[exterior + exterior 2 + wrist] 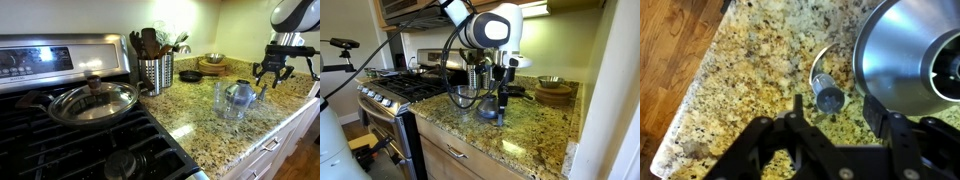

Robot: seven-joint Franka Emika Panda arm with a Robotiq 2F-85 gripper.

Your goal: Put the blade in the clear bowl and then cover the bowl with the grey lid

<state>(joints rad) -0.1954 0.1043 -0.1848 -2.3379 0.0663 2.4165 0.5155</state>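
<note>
The blade (827, 95) is a small grey spindle standing upright on the granite counter (750, 70), just beside the grey lid. The grey lid (905, 55) is domed and fills the upper right of the wrist view. It also shows in both exterior views (241, 94) (491, 112). The clear bowl (224, 101) stands next to the lid on the side toward the stove. My gripper (835, 115) is open and empty, and hovers above the counter with the blade between its fingers' line. It also shows in both exterior views (272, 72) (501, 96).
A stove with a pan under a glass lid (92, 101) is at the counter's end. A steel utensil holder (155, 72) stands beside it. A metal bowl (214, 58) and a wooden board (555, 96) are at the back. The counter edge (685, 110) drops to a wood floor.
</note>
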